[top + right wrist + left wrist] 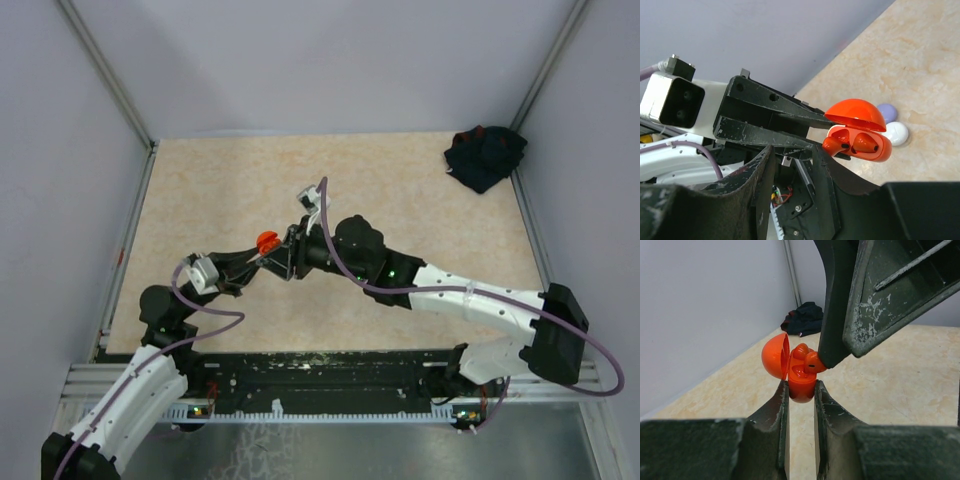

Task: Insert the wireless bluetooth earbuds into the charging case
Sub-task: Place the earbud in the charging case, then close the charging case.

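My left gripper (pixel 801 390) is shut on the base of an orange charging case (pixel 801 385), held above the table with its lid (pixel 775 357) swung open. One orange earbud (pixel 863 143) sits in its socket. A second orange earbud (pixel 832 146) lies partly in, at the case's near edge, against one fingertip (pixel 832 352) of my right gripper. The right gripper (pixel 792 150) is open, with nothing between its fingers. From above, the case (pixel 267 241) shows between the left gripper (pixel 255 258) and the right gripper (pixel 290 250).
A lavender disc (pixel 887 111) and a white disc (pixel 897 133) lie on the beige table (pixel 400 190) beneath the case. A black cloth (pixel 485 155) sits in the far right corner. Grey walls and metal rails enclose the table.
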`<state>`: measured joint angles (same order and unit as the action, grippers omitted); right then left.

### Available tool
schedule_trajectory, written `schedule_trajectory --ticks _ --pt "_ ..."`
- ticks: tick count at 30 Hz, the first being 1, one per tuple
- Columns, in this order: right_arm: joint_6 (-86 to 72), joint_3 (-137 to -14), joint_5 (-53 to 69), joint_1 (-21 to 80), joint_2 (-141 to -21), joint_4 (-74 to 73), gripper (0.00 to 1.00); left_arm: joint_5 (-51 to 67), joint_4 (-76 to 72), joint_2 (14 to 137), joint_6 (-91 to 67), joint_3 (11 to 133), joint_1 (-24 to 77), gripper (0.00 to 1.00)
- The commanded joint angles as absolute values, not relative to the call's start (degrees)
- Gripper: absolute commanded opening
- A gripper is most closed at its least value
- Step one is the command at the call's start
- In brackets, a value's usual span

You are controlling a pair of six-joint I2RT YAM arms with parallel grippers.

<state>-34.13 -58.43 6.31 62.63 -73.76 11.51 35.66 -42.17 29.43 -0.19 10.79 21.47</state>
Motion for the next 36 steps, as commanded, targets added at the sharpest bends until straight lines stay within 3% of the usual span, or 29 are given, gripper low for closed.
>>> schedule_trajectory --ticks 1,14,24,31,36 --pt "-32.3 -61.8 6.5 63.5 -75.2 13.1 0.37 36.7 -42.8 29.3 -0.5 12.3 21.5 0.00" --pt "-28.5 -65.7 5.6 63.5 -78.3 13.5 0.38 37.9 -43.4 30.0 -0.9 12.4 21.5 0.00" --pt "-24.1 -64.7 8.3 63.5 -72.1 10.2 0.39 36.3 -42.2 30.1 -1.0 12.6 21.5 0.00" --pt "-17.1 -65.3 0.5 62.5 -68.2 1.1 0.47 37.9 -42.3 30.5 -1.3 12.8 21.5 0.00" --pt "-14.9 -67.2 7.8 57.5 -67.5 -4.0 0.55 40.2 -42.5 31.3 -2.1 13.3 21.5 0.00"
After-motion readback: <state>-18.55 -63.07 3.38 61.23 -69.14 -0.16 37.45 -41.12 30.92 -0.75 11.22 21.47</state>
